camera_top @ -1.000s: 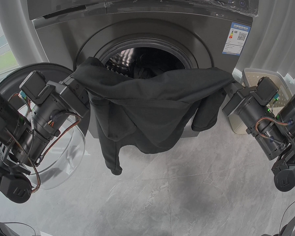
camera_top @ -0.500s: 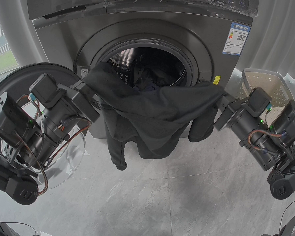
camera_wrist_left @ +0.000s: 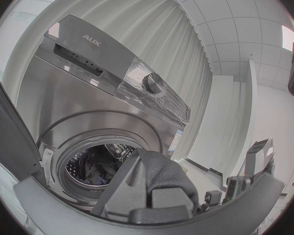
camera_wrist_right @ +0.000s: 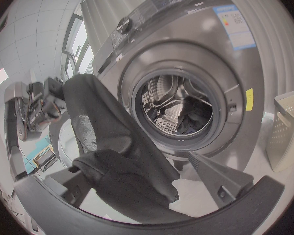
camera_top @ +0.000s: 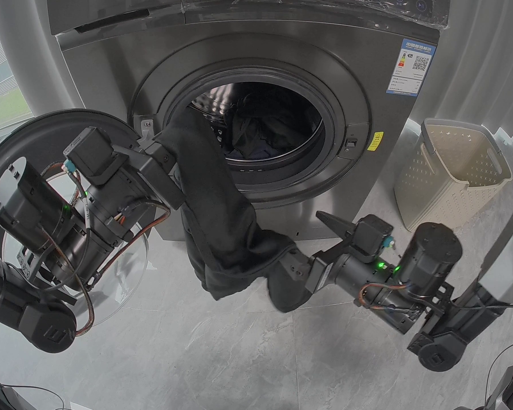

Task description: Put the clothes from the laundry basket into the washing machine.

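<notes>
Grey tiled floor point(camera_top: 325, 360), pale pleated curtain point(camera_top: 484, 58) behind.

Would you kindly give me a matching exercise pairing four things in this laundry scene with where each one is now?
1 dark garment
2 laundry basket
3 machine door
4 drum

A holds dark clothes
B swung open, at the robot's left
C stands at the robot's right
D hangs from the left gripper

Pairs: 1-D, 2-C, 3-B, 4-A
</notes>
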### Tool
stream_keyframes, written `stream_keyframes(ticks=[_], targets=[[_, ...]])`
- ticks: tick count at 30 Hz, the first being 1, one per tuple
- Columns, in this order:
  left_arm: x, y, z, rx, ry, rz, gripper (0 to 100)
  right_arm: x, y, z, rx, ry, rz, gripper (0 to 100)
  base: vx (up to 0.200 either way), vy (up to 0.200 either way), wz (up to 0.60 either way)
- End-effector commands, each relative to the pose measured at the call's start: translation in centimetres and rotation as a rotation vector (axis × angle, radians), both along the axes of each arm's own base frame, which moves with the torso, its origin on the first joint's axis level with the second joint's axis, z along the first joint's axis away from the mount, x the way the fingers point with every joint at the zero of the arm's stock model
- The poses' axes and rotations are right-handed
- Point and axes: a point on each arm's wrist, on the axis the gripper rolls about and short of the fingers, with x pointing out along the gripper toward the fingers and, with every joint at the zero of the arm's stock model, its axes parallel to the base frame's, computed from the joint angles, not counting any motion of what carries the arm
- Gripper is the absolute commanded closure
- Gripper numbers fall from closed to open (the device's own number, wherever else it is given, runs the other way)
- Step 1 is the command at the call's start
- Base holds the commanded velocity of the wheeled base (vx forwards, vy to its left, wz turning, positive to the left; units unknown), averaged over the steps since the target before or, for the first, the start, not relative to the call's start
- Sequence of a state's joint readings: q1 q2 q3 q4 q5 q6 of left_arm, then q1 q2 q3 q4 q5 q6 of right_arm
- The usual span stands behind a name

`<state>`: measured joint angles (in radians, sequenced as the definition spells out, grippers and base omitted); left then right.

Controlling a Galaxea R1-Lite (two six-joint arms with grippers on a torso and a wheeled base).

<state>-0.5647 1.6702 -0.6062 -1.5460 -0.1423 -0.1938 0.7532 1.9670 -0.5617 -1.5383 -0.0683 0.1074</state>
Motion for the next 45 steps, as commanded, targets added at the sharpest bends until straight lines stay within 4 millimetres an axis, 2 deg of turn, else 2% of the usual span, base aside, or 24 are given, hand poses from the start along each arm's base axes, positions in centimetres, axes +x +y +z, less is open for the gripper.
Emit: stream_keyframes(ticks=[1, 5, 9, 12, 13, 23, 36, 45], targets=[[-0.1, -0.2, 0.2, -0.005, -0.008, -0.009, 100, 1.3, 2.7, -3.2, -0.048, 0.045, 0.037, 0, 0.000, 0.000, 0.00], [-0.2, -0.3, 0.2, -0.004, -0.008, -0.014, 100, 1.9, 3.8, -4.0, -0.050, 0.045, 0.046, 0, 0.000, 0.000, 0.00], [-0.8, -0.5, 0.5, -0.006, -0.018, -0.035, 100, 3.5, 5.8, -5.0, -0.034, 0.029, 0.053, 0, 0.000, 0.000, 0.00], [-1.0, -0.6, 0.4, -0.005, -0.017, -0.044, 100, 4.3, 6.3, -5.0, -0.019, 0.014, 0.048, 0, 0.000, 0.000, 0.00], [-1.3, -0.5, 0.4, -0.004, -0.018, -0.047, 100, 5.4, 6.8, -5.2, -0.006, -0.002, 0.037, 0, 0.000, 0.000, 0.00], [-2.2, -0.6, 1.1, -0.021, -0.033, -0.076, 100, 9.7, 7.3, -6.8, 0.020, -0.044, -0.004, 0, 0.000, 0.000, 0.00], [-2.7, -0.8, 1.0, -0.019, -0.031, -0.094, 100, 12.2, 8.5, -7.9, 0.046, -0.076, -0.023, 0, 0.000, 0.000, 0.00], [-2.8, -0.7, 1.1, -0.023, -0.035, -0.095, 100, 13.0, 9.3, -8.5, 0.062, -0.094, -0.026, 0, 0.000, 0.000, 0.00]])
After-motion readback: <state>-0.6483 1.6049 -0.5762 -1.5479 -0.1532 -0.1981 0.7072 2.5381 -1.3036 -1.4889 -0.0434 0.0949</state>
